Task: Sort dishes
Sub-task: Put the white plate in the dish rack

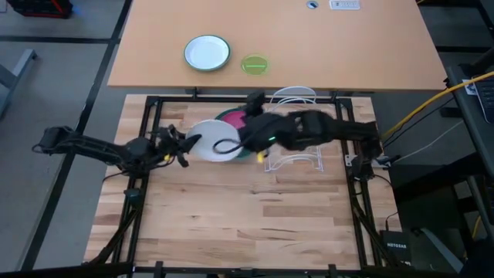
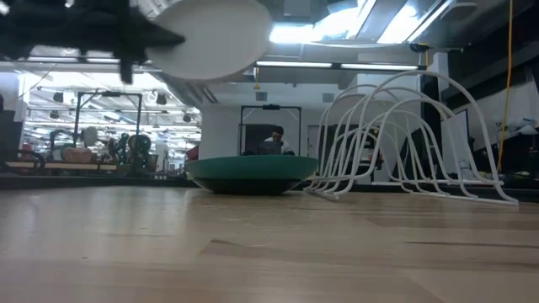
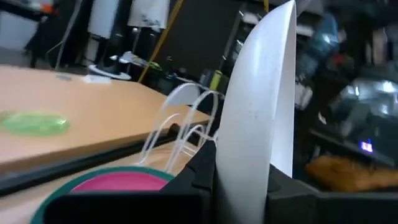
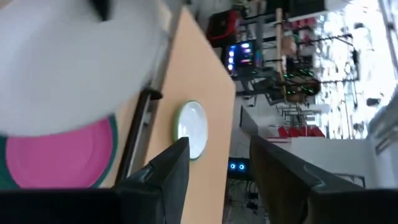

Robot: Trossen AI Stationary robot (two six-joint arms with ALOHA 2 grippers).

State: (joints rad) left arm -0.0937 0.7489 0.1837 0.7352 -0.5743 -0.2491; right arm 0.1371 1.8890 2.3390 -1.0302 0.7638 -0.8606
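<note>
The white plate [image 3: 258, 118] is right up in the left wrist view, standing on edge and pinched by its rim in the left gripper [image 3: 239, 175]. It's up in the air above the middle of the tabletop's far edge, well off the wood in the low view.

Under it the teal plate [image 2: 251, 173] sits flat by that far edge with the pink plate [image 3: 118, 182] lying in it. The wire rack [image 1: 297, 127] is just beside them, toward the right edge. I can't see a red bowl anywhere.

The right gripper [image 4: 217, 142] has its fingers apart with nothing between them, and it hangs over the same stack, close to the lifted plate.

What I'd worry about:
- It's only a rim pinch on a smooth plate, so it could rotate or slide out on a swing and land on the pink plate.
- Both arms are crowded over one spot, so a sideways move toward the rack might bump the right arm.
- If the plate goes in tilted, it could catch a wire and shove the rack.
</note>
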